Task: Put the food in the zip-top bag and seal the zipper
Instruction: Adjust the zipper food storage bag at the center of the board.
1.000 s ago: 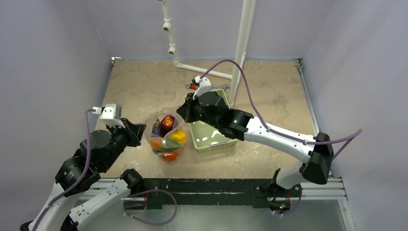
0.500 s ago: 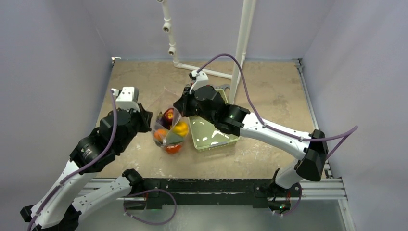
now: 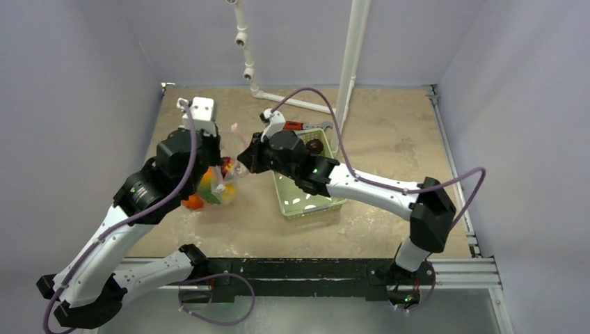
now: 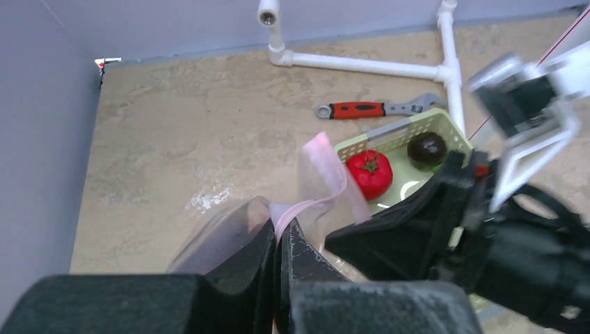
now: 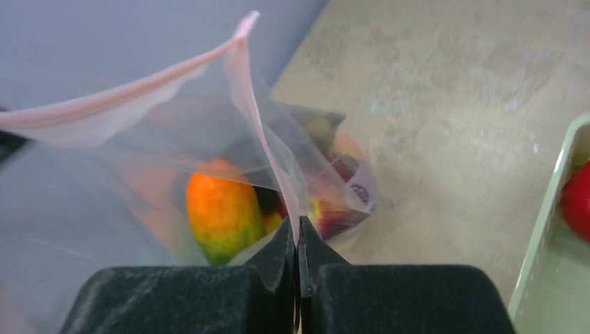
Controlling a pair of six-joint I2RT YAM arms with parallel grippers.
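Top external shows the bag (image 3: 217, 186) at 9 o'clock of centre, food (image 5: 221, 209) inside, with the left gripper (image 4: 278, 236) and right gripper (image 5: 298, 240) both pinched shut on its zipper (image 5: 266, 136). If the strip slips, the food would likely spill, and sealing now would strand the tomato (image 4: 369, 172) and dark piece (image 4: 426, 148) in the basket (image 3: 313, 210) at the bag's 3 o'clock. The wall (image 3: 83, 139) crowds 9 o'clock, while the table (image 3: 389, 139) lies bare toward 12.

The left hand (image 4: 278, 240) and right hand (image 5: 298, 240) are matt black. At the right hand's fingertips, the zip-top bag (image 5: 104, 181) is clear and its zipper (image 5: 264, 132) pale pink. Just beyond them, a mango (image 5: 219, 212) shades from orange to green, next to a dark red piece (image 5: 339, 205). Past the left hand are a light green basket (image 4: 445, 124), a red tomato (image 4: 369, 174) with a green calyx, a dark purple fruit (image 4: 426, 148), a red-handled grey wrench (image 4: 358, 110) and the beige, mottled tabletop (image 4: 174, 139).
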